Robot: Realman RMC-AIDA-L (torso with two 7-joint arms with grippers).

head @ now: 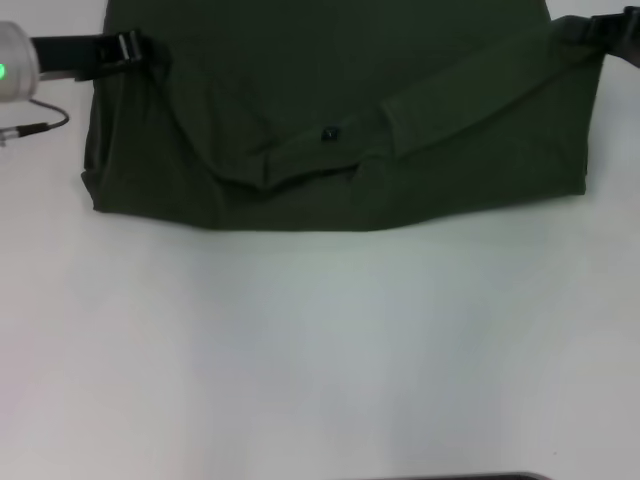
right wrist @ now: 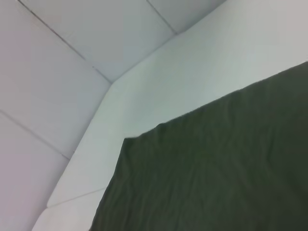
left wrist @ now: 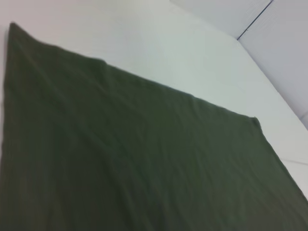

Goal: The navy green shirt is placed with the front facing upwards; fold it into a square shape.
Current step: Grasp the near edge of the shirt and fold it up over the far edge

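Observation:
The navy green shirt [head: 330, 90] lies across the far part of the white table [head: 320, 350], its back upward, both sleeves turned inward, and no lettering showing. Its collar faces the near edge, with a small black tag [head: 329, 133] showing. My left gripper [head: 132, 48] is at the shirt's far left edge and my right gripper [head: 592, 27] at its far right corner; each looks shut on the cloth there. The left wrist view shows the olive cloth [left wrist: 120, 154] spreading away, and the right wrist view shows one corner of the olive cloth [right wrist: 216, 168].
A thin black cable [head: 40, 127] hangs by my left arm at the table's left side. Bare white tabletop stretches from the shirt's near edge toward me. Grey wall panels [right wrist: 72, 48] stand beyond the table's far edges. A dark strip [head: 470, 477] shows at the picture's bottom edge.

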